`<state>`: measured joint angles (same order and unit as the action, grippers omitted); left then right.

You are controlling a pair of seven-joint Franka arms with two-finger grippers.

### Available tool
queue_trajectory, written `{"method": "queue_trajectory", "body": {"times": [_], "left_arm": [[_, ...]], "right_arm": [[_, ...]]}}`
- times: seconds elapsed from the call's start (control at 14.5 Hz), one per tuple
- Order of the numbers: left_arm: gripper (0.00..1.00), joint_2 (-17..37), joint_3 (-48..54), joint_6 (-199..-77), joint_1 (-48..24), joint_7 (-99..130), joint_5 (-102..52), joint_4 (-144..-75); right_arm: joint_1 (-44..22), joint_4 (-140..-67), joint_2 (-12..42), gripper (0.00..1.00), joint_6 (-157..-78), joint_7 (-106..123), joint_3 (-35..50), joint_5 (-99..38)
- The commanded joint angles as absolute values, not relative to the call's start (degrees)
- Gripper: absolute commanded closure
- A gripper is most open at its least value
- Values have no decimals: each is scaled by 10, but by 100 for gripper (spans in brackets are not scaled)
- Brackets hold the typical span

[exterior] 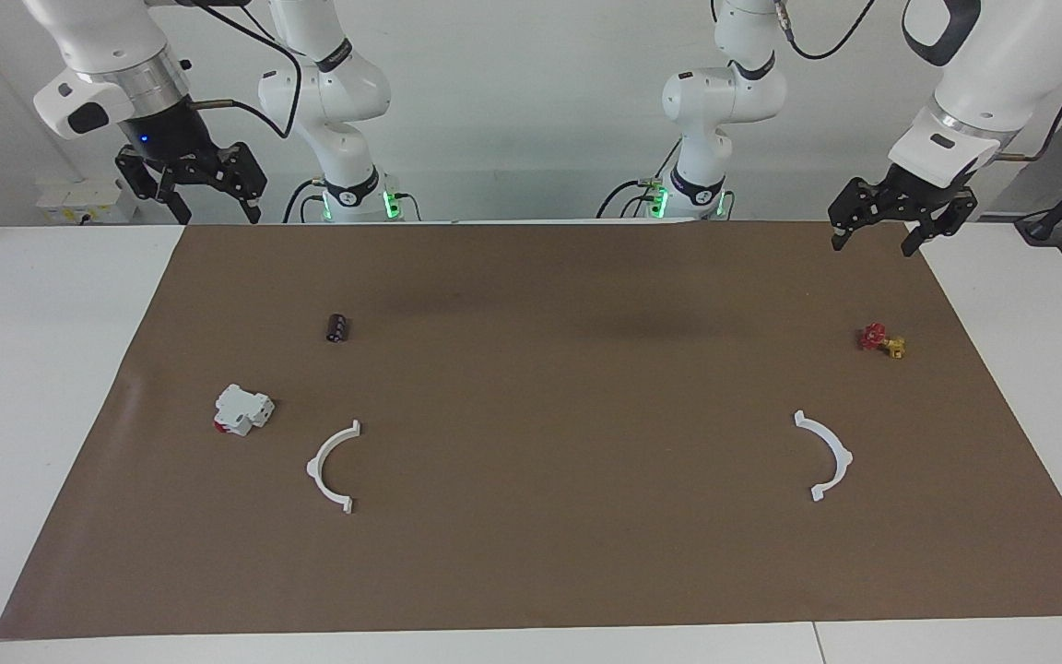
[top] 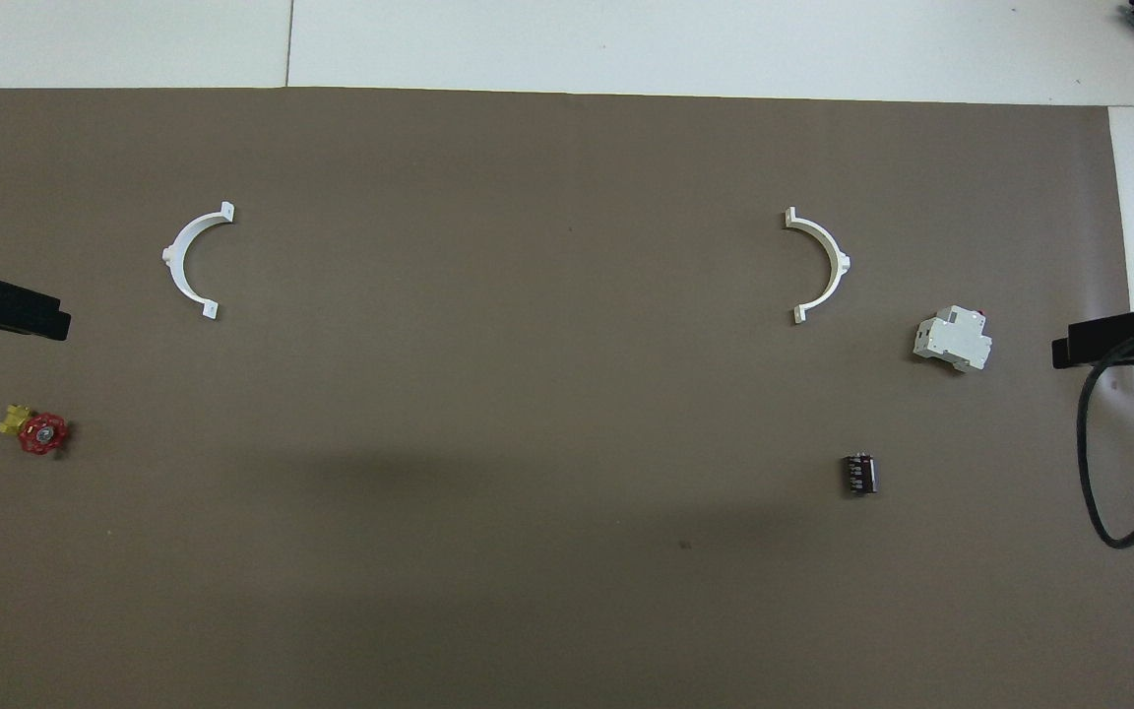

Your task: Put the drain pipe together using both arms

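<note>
The drain pipe lies as two separate white half-circle arcs on the brown mat. One arc (exterior: pixel 332 467) (top: pixel 826 264) lies toward the right arm's end. The other arc (exterior: pixel 828 456) (top: pixel 189 260) lies toward the left arm's end. Their open sides face each other, far apart. My right gripper (exterior: pixel 219 217) (top: pixel 1113 340) hangs open and empty above its own end of the mat. My left gripper (exterior: pixel 872 246) (top: pixel 6 307) hangs open and empty above its own end of the mat. Both arms wait.
A white block with a red end (exterior: pixel 242 409) (top: pixel 952 340) lies beside the right-end arc. A small dark cylinder (exterior: pixel 338 327) (top: pixel 859 474) lies nearer the robots. A red and yellow valve (exterior: pixel 881 339) (top: pixel 38 430) lies below the left gripper. The brown mat (exterior: pixel 549 369) covers the white table.
</note>
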<state>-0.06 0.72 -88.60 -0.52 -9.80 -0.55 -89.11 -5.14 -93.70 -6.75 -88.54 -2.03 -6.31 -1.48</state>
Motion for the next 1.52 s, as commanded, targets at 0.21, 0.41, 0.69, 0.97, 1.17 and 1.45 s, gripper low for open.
{"method": "queue_trajectory", "body": {"times": [0.21,0.41,0.69,0.97,1.17,1.45], "left_arm": [[0,-18,6,-882,-3,-103,-11,-909],[0,-18,6,-883,-3,-103,-12,-908],[0,-18,6,-883,-3,-103,-11,-909],[0,-18,6,-882,-3,-103,-11,-909],[0,-18,6,-884,-3,-102,-11,-909],[0,-24,6,-889,-3,-104,-11,-923]], "right_arm": [[-52,-936,-56,15,-900,-9,-62,-4],[-64,-910,-14,19,-910,-9,-60,8],[-64,-901,60,25,-996,-9,-60,25],[-57,-884,143,26,-1069,-9,-61,31],[-56,-885,195,26,-1135,-10,-61,28],[-54,-896,257,29,-1215,-13,-60,19]]}}
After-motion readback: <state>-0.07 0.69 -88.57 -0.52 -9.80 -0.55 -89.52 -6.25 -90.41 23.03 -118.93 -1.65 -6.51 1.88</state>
